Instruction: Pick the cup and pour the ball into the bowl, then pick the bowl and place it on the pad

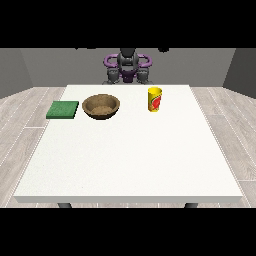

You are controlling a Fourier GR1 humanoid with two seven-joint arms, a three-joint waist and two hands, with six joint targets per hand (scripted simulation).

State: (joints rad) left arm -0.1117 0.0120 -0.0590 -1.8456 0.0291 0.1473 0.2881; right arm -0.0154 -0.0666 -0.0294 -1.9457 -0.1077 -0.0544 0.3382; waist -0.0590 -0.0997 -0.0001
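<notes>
One cup, one bowl, one pad on the white bench [130,160].

The yellow cup [155,99] stands upright at the view's right of the brown bowl [101,106], apart from it; the green pad [63,110] lies just beside the bowl at the view's left. The bowl looks empty; the cup's inside is hidden, so no ball shows. The robot [127,67] sits behind the far edge; no hands show, so the state of the fingers cannot be told.

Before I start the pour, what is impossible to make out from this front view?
- Ball: not visible; the yellow cup wall hides its inside.
- Hands: neither shows above the table.
- Wooden bowl: near wall hides part of its floor.
- Green pad: thickness unclear.
</notes>
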